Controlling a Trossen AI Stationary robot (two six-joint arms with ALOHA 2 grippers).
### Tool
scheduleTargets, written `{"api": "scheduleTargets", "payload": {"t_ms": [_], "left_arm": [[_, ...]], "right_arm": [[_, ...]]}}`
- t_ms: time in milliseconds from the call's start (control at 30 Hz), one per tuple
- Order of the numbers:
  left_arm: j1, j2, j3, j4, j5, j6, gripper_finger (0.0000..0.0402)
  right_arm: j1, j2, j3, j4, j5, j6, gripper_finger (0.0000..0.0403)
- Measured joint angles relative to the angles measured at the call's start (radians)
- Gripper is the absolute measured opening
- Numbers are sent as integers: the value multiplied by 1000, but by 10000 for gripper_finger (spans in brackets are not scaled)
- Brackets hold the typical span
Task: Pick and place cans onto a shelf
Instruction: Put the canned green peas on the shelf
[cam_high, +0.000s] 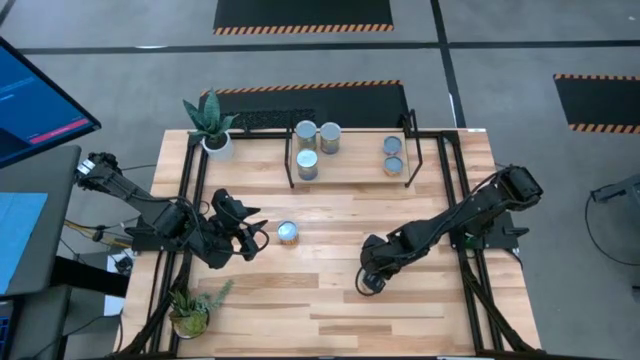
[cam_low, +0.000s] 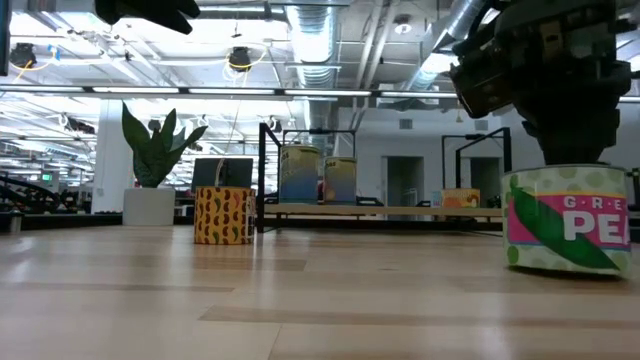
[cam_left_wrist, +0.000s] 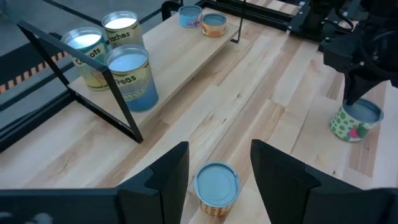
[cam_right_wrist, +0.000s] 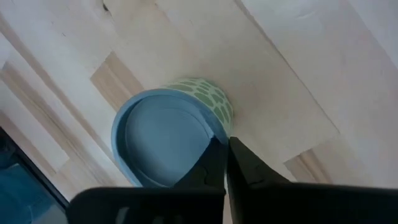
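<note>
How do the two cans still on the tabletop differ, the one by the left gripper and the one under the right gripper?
The orange-patterned can stands free below and just ahead of the open left gripper fingers, untouched. The green pea can has the right gripper shut on its rim. The orange-patterned can sits nearer the shelf; the green pea can is farther out. Both stand upright on the table, lids up.

Pretty evenly lit overall, light comes from the long ceiling strip lamps (cam_low: 200, 90) visible in the low view, which blow out to white up there. Shadows on the pale wooden tabletop (cam_high: 330, 290) are soft and short, mostly right under the arms. The shiny silver-blue can tops (cam_left_wrist: 127, 61) on the light-wood shelf (cam_left_wrist: 186, 56) catch bright glare. In the right wrist view the dark fingers (cam_right_wrist: 214, 165) are blurry, and the green spotted can (cam_right_wrist: 168, 134) looks slightly soft too.
</note>
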Motion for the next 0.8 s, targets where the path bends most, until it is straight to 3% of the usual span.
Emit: {"api": "scheduleTargets", "payload": {"t_ms": [233, 467, 800], "left_arm": [[0, 0, 0, 0, 0, 0, 163], [0, 0, 0, 0, 1, -8, 163], [0, 0, 0, 1, 1, -39, 163]], "right_arm": [[-53, -20, 42, -61, 31, -62, 4], [-135, -58, 206, -234, 88, -200, 3], [-351, -64, 415, -468, 456, -290, 3]]}}
